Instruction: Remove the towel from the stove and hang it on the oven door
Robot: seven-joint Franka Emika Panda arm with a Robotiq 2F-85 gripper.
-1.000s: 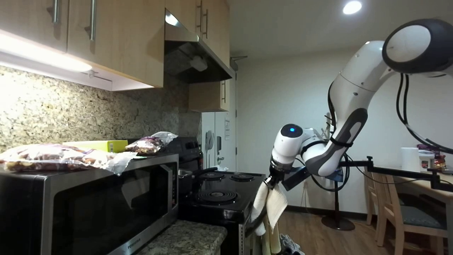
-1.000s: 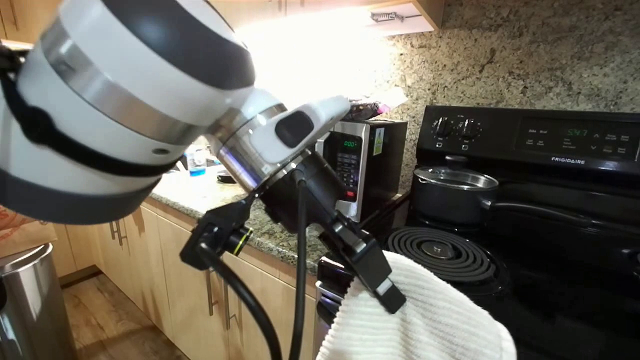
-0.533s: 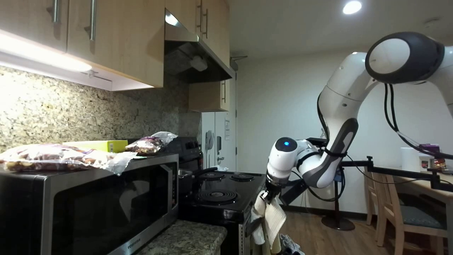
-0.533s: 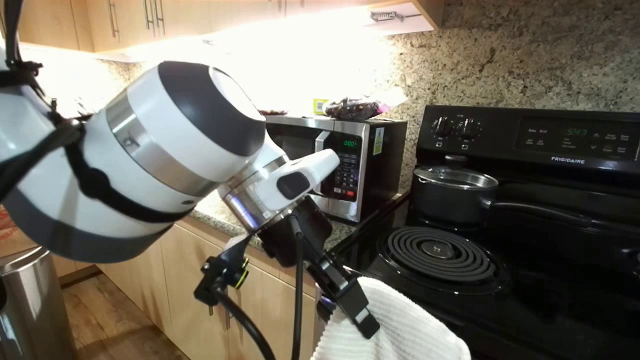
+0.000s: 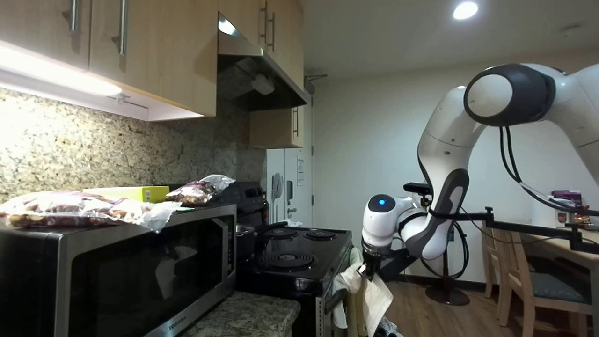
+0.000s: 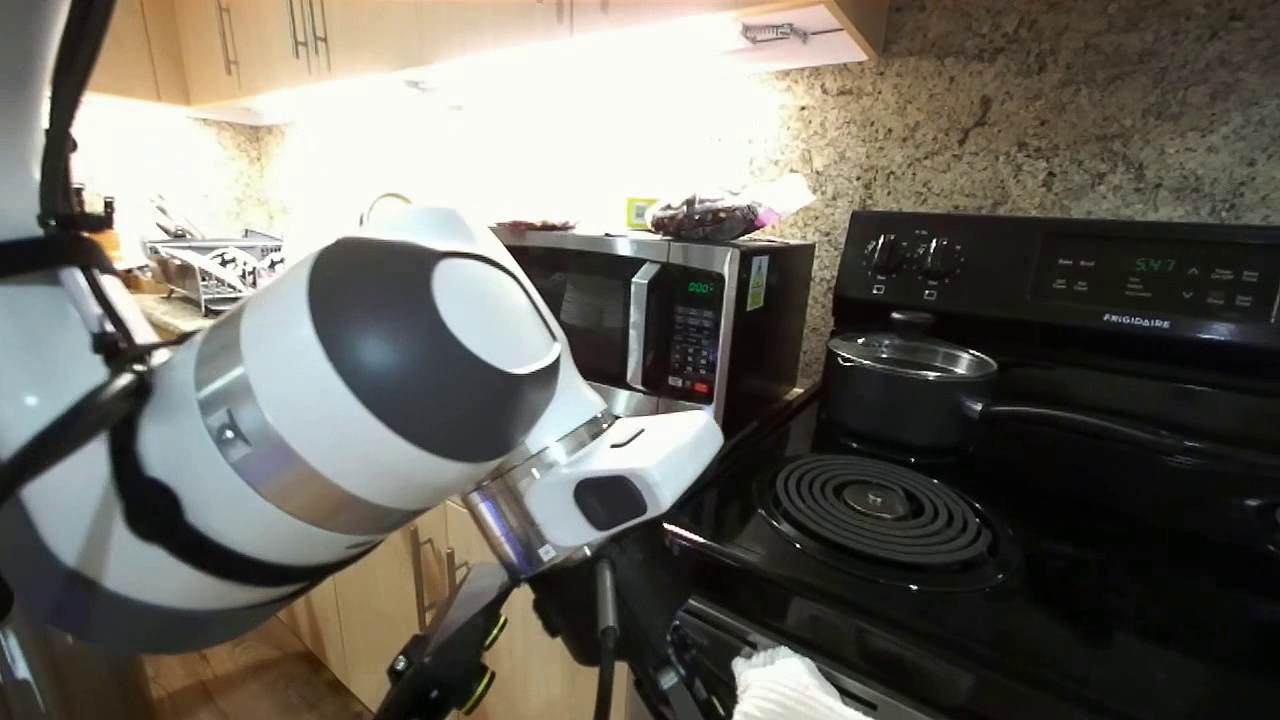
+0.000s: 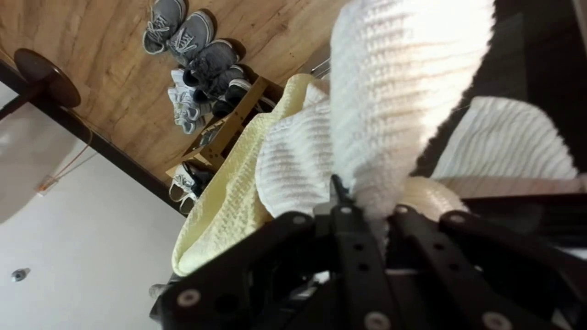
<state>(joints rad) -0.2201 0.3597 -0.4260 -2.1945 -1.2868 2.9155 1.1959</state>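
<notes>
The white ribbed towel hangs from my gripper in front of the stove. In the wrist view my gripper is shut on the bunched towel, with folds spreading on both sides. White cloth also lies over the handle of the oven door; it seems to run to the gripper. In an exterior view only a corner of the towel shows at the bottom edge, below the stove's cooktop; the fingertips are cut off there.
A yellow cloth hangs beside the towel. A pot stands on a back burner. The microwave sits on the counter beside the stove. Several shoes and a shoe rack are on the floor. Chairs stand farther off.
My arm has lowered, bringing the gripper and towel down below the cooktop's front edge. The gripper last shifted slightly away from the stove front. Part of the white cloth now lies over the handle.
</notes>
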